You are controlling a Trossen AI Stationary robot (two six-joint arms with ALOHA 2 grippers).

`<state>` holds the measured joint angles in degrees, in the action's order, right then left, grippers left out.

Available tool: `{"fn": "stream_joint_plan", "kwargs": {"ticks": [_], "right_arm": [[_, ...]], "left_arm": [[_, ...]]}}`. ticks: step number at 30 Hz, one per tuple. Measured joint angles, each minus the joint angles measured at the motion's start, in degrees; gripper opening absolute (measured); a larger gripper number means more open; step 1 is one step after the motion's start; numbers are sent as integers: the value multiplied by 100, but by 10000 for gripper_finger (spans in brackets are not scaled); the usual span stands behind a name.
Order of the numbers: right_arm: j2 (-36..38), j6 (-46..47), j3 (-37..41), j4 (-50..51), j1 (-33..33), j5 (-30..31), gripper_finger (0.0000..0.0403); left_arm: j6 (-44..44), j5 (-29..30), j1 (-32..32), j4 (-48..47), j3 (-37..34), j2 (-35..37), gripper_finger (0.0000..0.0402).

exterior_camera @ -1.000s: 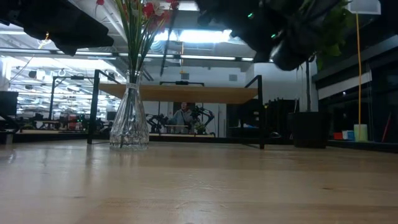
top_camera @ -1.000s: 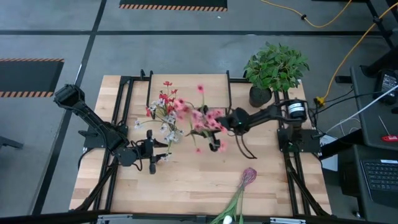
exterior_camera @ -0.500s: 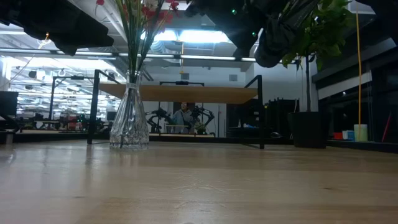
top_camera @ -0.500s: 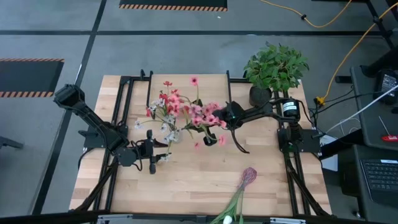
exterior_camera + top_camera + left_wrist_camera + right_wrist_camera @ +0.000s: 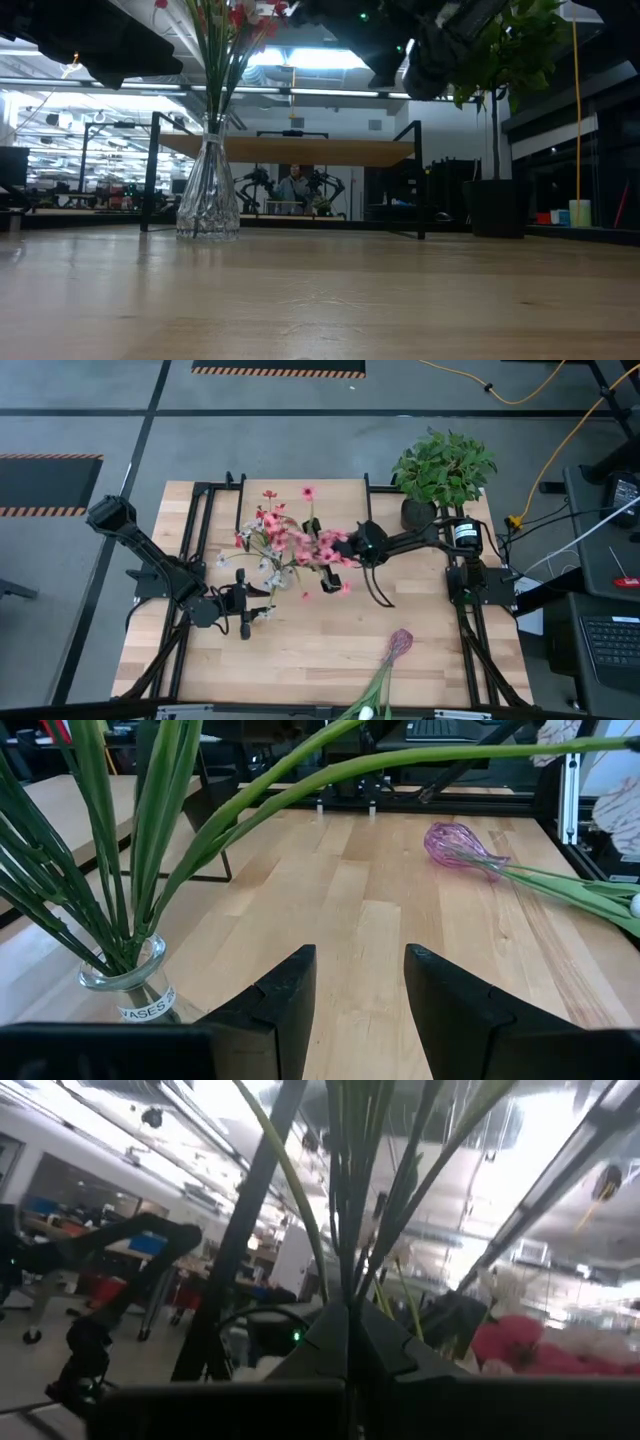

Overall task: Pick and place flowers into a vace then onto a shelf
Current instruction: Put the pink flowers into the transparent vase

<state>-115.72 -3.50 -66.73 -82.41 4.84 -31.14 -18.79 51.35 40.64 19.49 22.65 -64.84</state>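
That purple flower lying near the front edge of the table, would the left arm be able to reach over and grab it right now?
Probably yes. The left gripper is open and empty, and bare table lies between it and the purple flower. The vase sits off to one side, and the right gripper holds pink flowers up high, clear of that path.

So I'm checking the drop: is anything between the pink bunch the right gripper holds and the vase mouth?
Yes. The flowers already standing in the vase fill its mouth, and the pink bunch in the right gripper is up against them.

arms: black, jointed | right arm (image 5: 440,538): silver-white band | left end effector (image 5: 358,1005): dark wedge fingers
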Motion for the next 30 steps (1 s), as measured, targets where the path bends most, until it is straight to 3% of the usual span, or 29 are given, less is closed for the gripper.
{"fn": "stream_joint_plan", "kwargs": {"ticks": [6, 18, 30], "right_arm": [[-8, -5, -195, 567, 18, 2, 0], [-583, 303, -191, -383, 91, 369, 0], [-608, 316, -193, 51, 105, 454, 0]], "left_arm": [[-1, 0, 1, 1, 0, 0, 147], [-7, 0, 1, 2, 0, 0, 147], [-3, 0, 1, 2, 0, 0, 147]]}}
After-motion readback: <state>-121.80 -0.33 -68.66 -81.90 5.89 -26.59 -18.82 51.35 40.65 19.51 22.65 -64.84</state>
